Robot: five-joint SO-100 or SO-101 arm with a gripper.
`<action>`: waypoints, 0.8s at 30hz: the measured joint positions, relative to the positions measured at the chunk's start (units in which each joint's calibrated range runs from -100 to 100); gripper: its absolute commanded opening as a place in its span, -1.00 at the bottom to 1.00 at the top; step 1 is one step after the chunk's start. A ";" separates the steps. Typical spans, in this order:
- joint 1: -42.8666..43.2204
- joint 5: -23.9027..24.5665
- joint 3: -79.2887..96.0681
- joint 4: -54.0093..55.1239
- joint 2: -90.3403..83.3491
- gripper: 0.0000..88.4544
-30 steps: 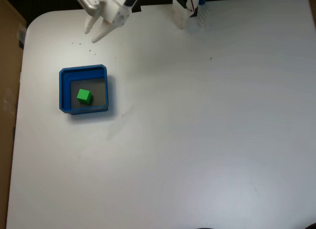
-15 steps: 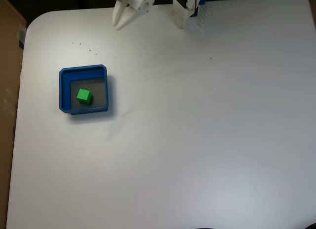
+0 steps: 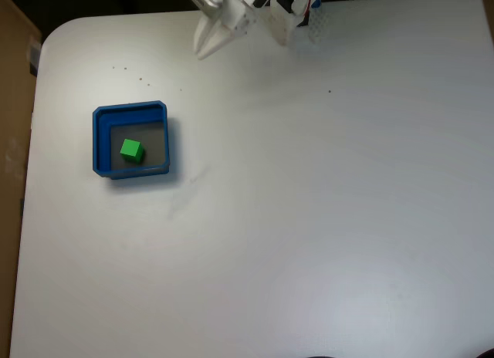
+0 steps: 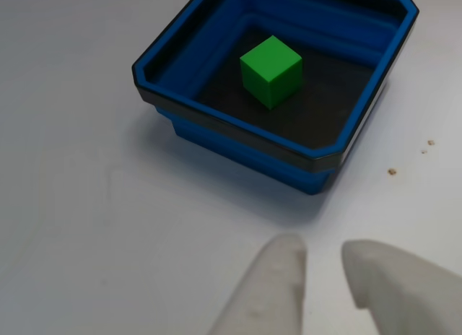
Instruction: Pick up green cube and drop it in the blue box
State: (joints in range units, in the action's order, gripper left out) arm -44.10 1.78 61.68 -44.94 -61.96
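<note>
And the green cube (image 3: 131, 150) is sitting inside the blue box (image 3: 100, 138), resting on the grey floor just left of centre in the fixed view, so the drop is looking done: nothing is left but for the arm to be clearing off and parking. In the other view the cube (image 4: 271, 71) is lying flat on the floor, nearer the box's far wall than its near one, touching no wall that I can make out. The box (image 4: 238, 136) is sitting at about nine o'clock from the table's (image 3: 309, 219) middle in the fixed view, while the gripper (image 3: 210, 43) is hanging up at about eleven o'clock near the table's top edge, well apart from the box. Its fingers are empty; in the other view the gripper (image 4: 321, 266) is showing two pale fingertips (image 4: 278, 277) with a narrow gap between them, parted only slightly and holding nothing. As for heading, a cube is giving us no long axis to call. It is sitting turned a little against the box walls, one vertical edge facing the other view's camera at roughly six o'clock, top face level.
</note>
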 measured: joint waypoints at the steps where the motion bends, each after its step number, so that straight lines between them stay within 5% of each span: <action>1: 0.00 0.00 2.69 1.65 -1.50 -0.98; 24: 9.67 -0.10 37.96 10.15 -35.79 -0.98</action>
State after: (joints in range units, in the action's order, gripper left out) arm -34.42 1.68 99.64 -34.79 -97.75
